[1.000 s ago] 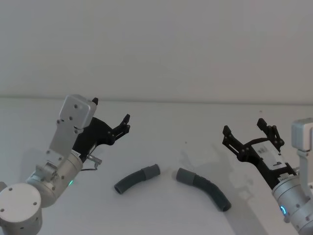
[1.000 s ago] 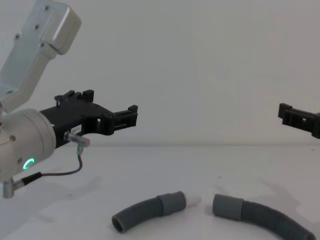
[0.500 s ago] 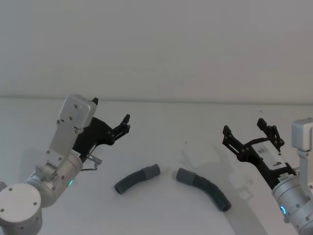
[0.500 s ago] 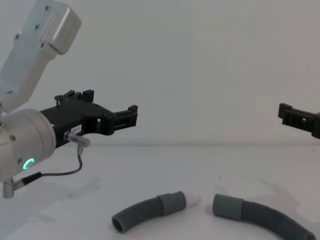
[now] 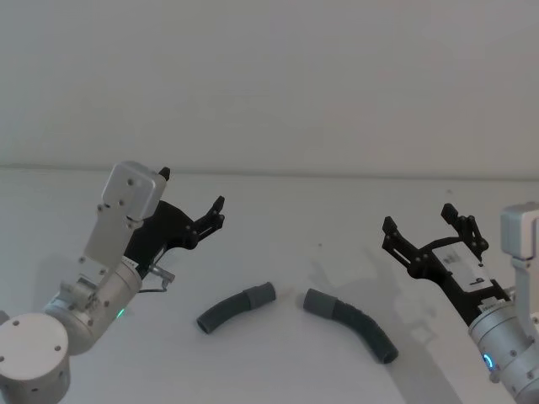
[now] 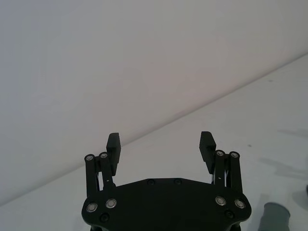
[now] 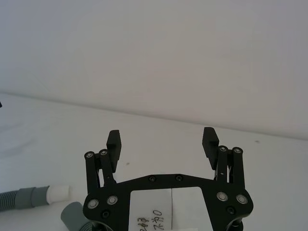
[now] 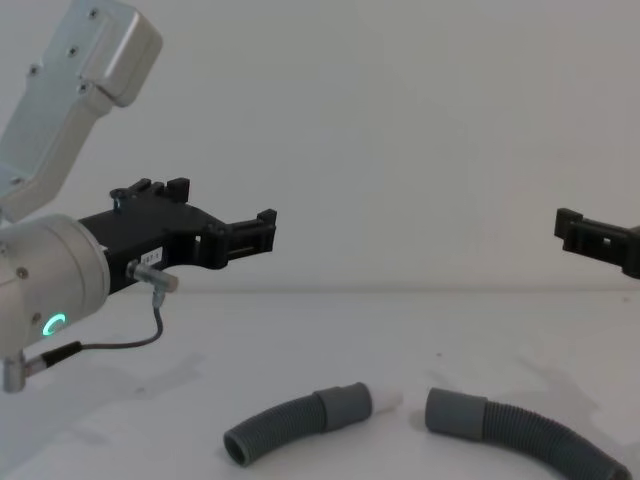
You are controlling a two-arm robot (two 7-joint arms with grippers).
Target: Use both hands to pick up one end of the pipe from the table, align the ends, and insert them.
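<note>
Two curved dark-grey corrugated pipe pieces lie on the white table (image 5: 278, 236), cuffs facing each other with a small gap between them. The left piece (image 5: 234, 308) (image 8: 283, 426) ends in a grey cuff (image 8: 345, 404) with a white tip (image 8: 388, 401) (image 7: 57, 192). The right piece (image 5: 354, 326) (image 8: 525, 434) ends in a plain socket cuff (image 5: 316, 301) (image 8: 450, 412) (image 7: 73, 214). My left gripper (image 5: 192, 188) (image 8: 262, 230) (image 6: 160, 144) hovers open above and left of the left piece. On the right, my right gripper (image 5: 418, 217) (image 8: 590, 235) (image 7: 162, 142) hangs open, raised beyond the right piece. Both hold nothing.
A plain pale wall stands behind the table's far edge (image 5: 337, 175). A thin cable (image 8: 120, 345) loops from my left wrist.
</note>
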